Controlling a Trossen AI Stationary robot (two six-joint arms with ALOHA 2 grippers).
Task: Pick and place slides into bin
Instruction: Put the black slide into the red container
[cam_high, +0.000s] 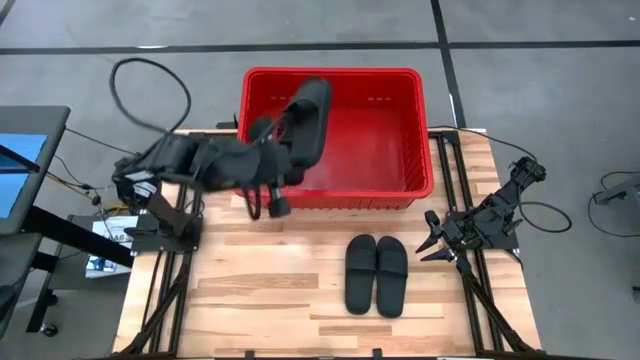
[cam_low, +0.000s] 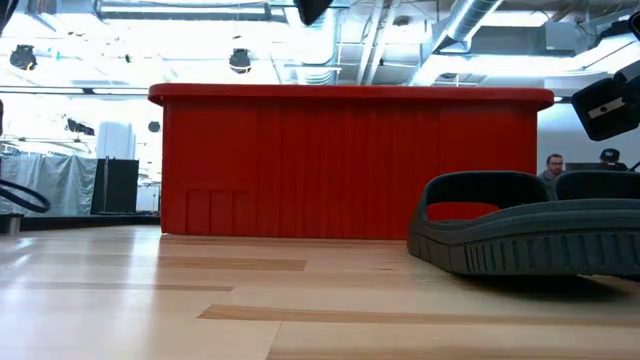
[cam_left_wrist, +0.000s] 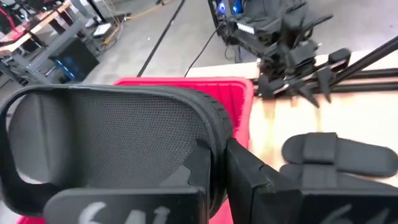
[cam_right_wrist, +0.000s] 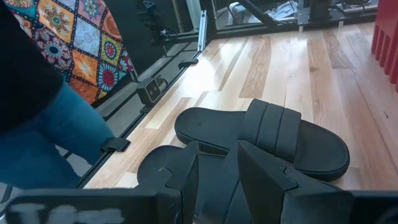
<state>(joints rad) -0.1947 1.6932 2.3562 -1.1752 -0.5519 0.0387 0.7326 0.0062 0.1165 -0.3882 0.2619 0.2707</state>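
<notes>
My left gripper (cam_high: 283, 150) is shut on one black slide (cam_high: 308, 118), held up over the left part of the red bin (cam_high: 415, 130). The slide fills the left wrist view (cam_left_wrist: 118, 137), and its tip shows at the top of the low view (cam_low: 312, 8). Two more black slides (cam_high: 376, 273) lie side by side, soles down, on the wooden table in front of the bin. They also show in the right wrist view (cam_right_wrist: 273, 137). My right gripper (cam_high: 430, 238) is open and empty, just right of that pair. A fourth slide does not show. My left gripper pinches the slide between its two fingers at one side edge (cam_left_wrist: 214, 149), by the near end of the slide. The fingers come level from the table's left side. The slide is lifted clear and tilted, its far end (cam_high: 318, 90) raised over the bin.
The bin stands at the table's far edge and fills the low view (cam_low: 350, 160). A person in blue trousers (cam_right_wrist: 56, 130) stands past the table's edge in the right wrist view. Bare wood lies left of the pair of slides.
</notes>
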